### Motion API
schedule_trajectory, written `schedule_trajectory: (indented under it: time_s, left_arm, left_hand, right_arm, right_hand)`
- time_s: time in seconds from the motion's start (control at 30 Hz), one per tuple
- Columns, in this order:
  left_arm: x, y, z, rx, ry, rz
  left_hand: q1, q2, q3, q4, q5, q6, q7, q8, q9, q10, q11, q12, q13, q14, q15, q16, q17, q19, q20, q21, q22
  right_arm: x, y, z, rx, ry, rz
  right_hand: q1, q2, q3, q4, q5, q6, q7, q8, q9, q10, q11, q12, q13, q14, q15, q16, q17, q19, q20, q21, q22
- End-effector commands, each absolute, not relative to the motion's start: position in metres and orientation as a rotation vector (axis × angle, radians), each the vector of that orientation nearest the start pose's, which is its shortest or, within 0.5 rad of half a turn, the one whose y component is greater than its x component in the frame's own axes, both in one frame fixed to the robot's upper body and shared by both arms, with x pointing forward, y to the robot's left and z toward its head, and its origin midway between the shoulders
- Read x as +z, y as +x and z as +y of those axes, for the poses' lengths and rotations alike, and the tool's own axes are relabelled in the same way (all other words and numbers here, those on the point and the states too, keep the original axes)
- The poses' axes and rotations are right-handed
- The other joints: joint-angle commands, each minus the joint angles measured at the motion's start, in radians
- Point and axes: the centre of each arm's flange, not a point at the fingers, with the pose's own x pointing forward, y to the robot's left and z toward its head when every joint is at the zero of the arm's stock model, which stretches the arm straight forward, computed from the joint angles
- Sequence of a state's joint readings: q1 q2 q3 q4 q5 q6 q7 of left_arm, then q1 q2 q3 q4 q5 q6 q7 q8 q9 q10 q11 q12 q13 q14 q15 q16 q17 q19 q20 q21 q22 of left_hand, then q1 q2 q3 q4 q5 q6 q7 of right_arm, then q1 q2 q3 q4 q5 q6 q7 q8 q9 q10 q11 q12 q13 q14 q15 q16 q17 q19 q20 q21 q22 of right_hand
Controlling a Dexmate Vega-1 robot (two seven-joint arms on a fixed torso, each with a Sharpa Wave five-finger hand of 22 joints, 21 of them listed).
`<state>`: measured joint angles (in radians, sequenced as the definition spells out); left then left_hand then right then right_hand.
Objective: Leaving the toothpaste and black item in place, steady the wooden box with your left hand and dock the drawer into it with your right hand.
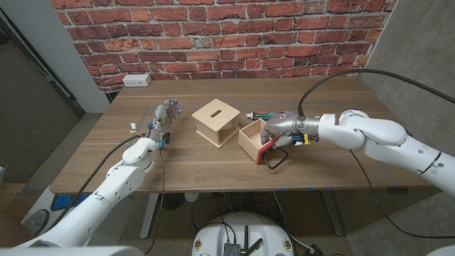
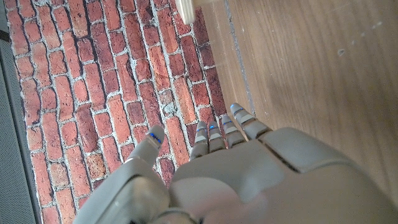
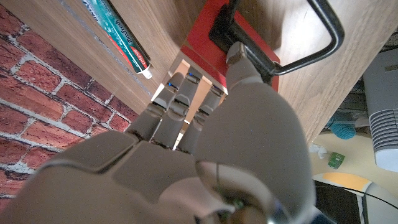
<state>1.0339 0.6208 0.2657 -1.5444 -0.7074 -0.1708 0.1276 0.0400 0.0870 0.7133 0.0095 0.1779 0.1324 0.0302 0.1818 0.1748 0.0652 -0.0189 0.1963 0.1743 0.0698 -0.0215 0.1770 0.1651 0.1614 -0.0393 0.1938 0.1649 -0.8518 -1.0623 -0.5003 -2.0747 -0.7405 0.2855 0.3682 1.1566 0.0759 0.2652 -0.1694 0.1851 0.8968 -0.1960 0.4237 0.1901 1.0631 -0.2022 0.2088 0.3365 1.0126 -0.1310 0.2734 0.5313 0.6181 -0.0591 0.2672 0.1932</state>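
Drawer (image 1: pixel 252 139) looks light and stiff — we grip its red end with our right hand (image 1: pixel 279 132), left hand (image 1: pixel 163 118) open, off the box (image 1: pixel 217 121).

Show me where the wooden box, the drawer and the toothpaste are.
wooden box (image 1: pixel 217 114): head view, top face beside its slot.
drawer (image 1: pixel 248 142): head view, front wall.
toothpaste (image 3: pixel 117 30): right wrist view, tube body.

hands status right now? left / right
Left hand: open, holding nothing, short of the box.
Right hand: gripping the drawer, fingers inside and thumb on its red front.
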Motion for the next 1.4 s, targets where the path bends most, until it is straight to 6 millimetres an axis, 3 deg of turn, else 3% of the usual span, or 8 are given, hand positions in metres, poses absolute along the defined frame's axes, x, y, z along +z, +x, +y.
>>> schedule_trajectory:
  time_s: [0.03, 0.2, 0.67, 1.4]
  left_arm:
    - [-0.027, 0.602, 0.326, -0.086, 0.060, -0.547]
    - [-0.020, 0.596, 0.323, -0.088, 0.159, -0.544]
    - [0.006, 0.570, 0.309, -0.059, 0.481, -0.595]
    - [0.033, 0.549, 0.288, -0.062, 0.952, -0.641]
  left_hand:
    - [-0.008, 0.060, 0.010, -0.003, 0.006, 0.012, -0.003, 0.002, 0.001, 0.008, 0.004, -0.003, 0.004, 0.007, 0.001, -0.003, 0.001, 0.008, -0.027, -0.005, 0.004]
    - [-0.005, 0.059, 0.011, -0.008, 0.006, 0.012, -0.005, 0.002, 0.001, 0.007, 0.002, -0.003, 0.004, 0.001, -0.002, -0.005, 0.000, 0.008, -0.028, -0.005, 0.003]
    - [0.009, 0.062, 0.018, -0.027, 0.006, 0.023, -0.016, 0.005, 0.000, 0.015, -0.005, -0.002, 0.003, 0.002, -0.014, -0.005, -0.002, 0.014, -0.033, -0.004, 0.003]
    - [0.025, 0.067, 0.024, -0.049, 0.005, 0.044, -0.028, 0.008, 0.001, 0.026, -0.017, 0.000, 0.003, 0.011, -0.028, -0.002, -0.002, 0.024, -0.046, -0.002, 0.003]
  right_arm:
    - [0.006, 0.496, -0.178, 0.528, -2.053, -0.840]
    - [0.008, 0.496, -0.178, 0.535, -2.062, -0.830]
    - [0.020, 0.495, -0.175, 0.565, -2.077, -0.821]
    - [0.033, 0.494, -0.166, 0.601, -2.131, -0.817]
  right_hand:
    - [0.011, 0.086, 0.027, 0.017, 0.007, 0.018, -0.001, -0.002, 0.002, 0.015, -0.005, 0.004, 0.012, 0.037, -0.109, -0.003, 0.008, 0.013, -0.147, 0.009, 0.003]
    - [-0.007, 0.090, 0.033, 0.023, 0.008, 0.024, -0.002, -0.007, 0.002, 0.020, -0.005, 0.004, 0.013, 0.042, -0.108, -0.008, 0.009, 0.018, -0.148, 0.014, 0.003]
    - [-0.018, 0.085, 0.049, 0.016, 0.009, 0.026, -0.002, -0.022, 0.002, 0.013, -0.004, -0.001, 0.012, 0.037, -0.108, -0.020, 0.012, 0.020, -0.148, 0.023, 0.004]
    - [-0.045, 0.086, 0.064, 0.018, 0.008, 0.040, -0.002, -0.034, 0.003, 0.015, -0.004, -0.001, 0.013, 0.041, -0.107, -0.025, 0.020, 0.031, -0.149, 0.043, 0.007]
